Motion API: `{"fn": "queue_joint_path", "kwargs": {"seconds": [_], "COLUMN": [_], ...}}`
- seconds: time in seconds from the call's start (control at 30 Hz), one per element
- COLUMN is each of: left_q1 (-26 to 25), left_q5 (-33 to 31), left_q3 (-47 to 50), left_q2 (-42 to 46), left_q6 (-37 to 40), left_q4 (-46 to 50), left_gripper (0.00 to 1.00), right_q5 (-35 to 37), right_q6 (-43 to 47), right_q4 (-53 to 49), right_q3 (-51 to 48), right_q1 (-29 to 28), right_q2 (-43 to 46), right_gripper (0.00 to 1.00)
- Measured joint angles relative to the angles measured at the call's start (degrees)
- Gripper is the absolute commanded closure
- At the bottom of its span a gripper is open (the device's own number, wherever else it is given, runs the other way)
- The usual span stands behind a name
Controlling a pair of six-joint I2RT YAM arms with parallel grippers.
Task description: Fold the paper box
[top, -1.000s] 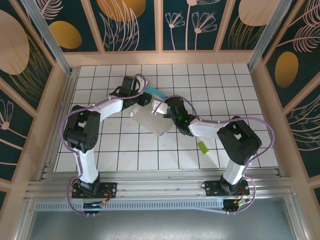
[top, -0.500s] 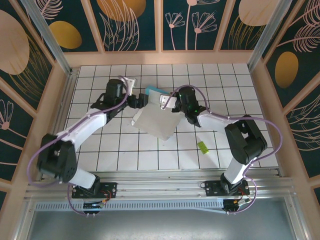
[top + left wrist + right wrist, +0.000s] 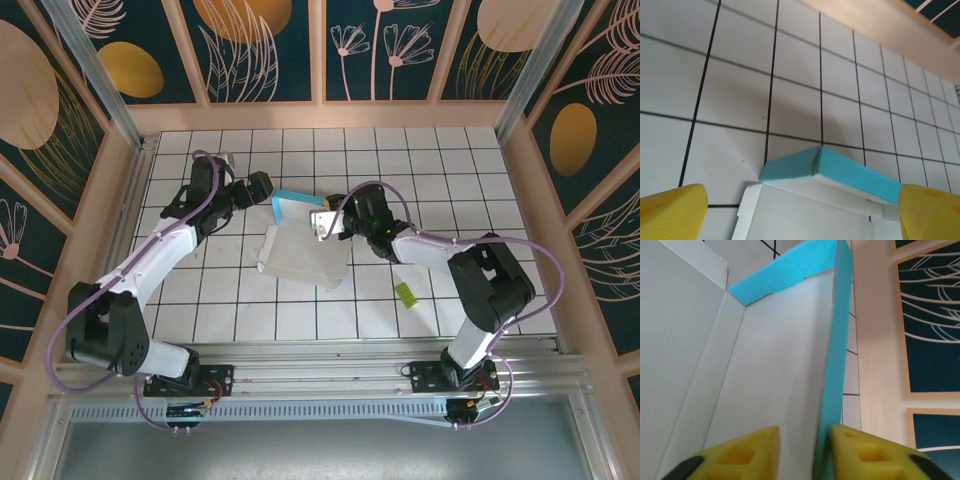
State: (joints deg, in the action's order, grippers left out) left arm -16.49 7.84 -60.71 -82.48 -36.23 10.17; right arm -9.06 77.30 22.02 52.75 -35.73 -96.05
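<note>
On the tabletop [image 3: 450, 200] mid-grid, our right claw [image 3: 325, 222] opens around a raised turquoise wall of the paper box [image 3: 300, 255]; left claw [image 3: 260, 188] hangs released nearby. Pulling sideways, we risk creasing the card.

Light is bright, even and soft-shadowed. Wrist views blur close up, where yellow fingertips [image 3: 670, 210] lose focus.
</note>
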Motion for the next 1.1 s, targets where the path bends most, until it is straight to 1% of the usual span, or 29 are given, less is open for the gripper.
{"fn": "queue_joint_path", "kwargs": {"seconds": [0.17, 0.33, 0.43, 0.5, 0.53, 0.63, 0.7, 0.8, 0.9, 1.0, 1.1], "left_q1": [0.0, 0.0, 0.0, 0.0, 0.0, 0.0, 0.0, 0.0, 0.0, 0.0, 0.0], "left_q5": [2.8, 4.0, 4.9, 5.8, 6.1, 6.8, 6.7, 7.0, 8.4, 10.3, 11.8], "left_q3": [-0.6, -3.1, -5.7, -8.0, -9.1, -13.4, -16.6, -20.8, -24.1, -26.2, -26.3], "left_q2": [-3.5, -6.0, -8.0, -9.4, -10.1, -12.8, -15.0, -18.8, -22.5, -25.4, -26.3], "left_q6": [-0.1, 0.0, 0.2, 0.4, 0.6, 1.4, 2.1, 3.5, 4.8, 5.8, 6.4], "left_q4": [0.8, 1.1, 1.2, 1.7, 2.1, 3.7, 5.3, 7.7, 10.1, 12.4, 14.1], "left_gripper": [0.06, 0.07, 0.11, 0.14, 0.15, 0.18, 0.2, 0.21, 0.23, 0.25, 0.26], "right_q5": [0.0, 0.3, 1.3, 3.2, 4.5, 7.8, 6.8, 2.7, 0.6, -0.5, -1.7], "right_q6": [-2.1, -5.9, -12.2, -21.0, -26.6, -48.8, -67.8, -89.2, -104.2, -113.1, -118.0], "right_q4": [0.0, 0.0, 0.0, -1.7, -3.2, -10.7, -17.2, -22.9, -28.5, -34.9, -39.8], "right_q3": [-0.3, -0.4, -0.4, 0.3, 1.4, 8.9, 15.4, 19.1, 19.2, 20.2, 22.5], "right_q1": [-0.6, -1.4, -2.1, -2.6, -2.7, -1.9, 0.9, 6.4, 9.2, 8.9, 9.0], "right_q2": [3.0, 4.3, 5.3, 6.7, 7.3, 8.4, 9.4, 12.0, 13.5, 11.1, 6.6], "right_gripper": [0.46, 0.4, 0.36, 0.33, 0.33, 0.33, 0.37, 0.38, 0.38, 0.36, 0.35]}}
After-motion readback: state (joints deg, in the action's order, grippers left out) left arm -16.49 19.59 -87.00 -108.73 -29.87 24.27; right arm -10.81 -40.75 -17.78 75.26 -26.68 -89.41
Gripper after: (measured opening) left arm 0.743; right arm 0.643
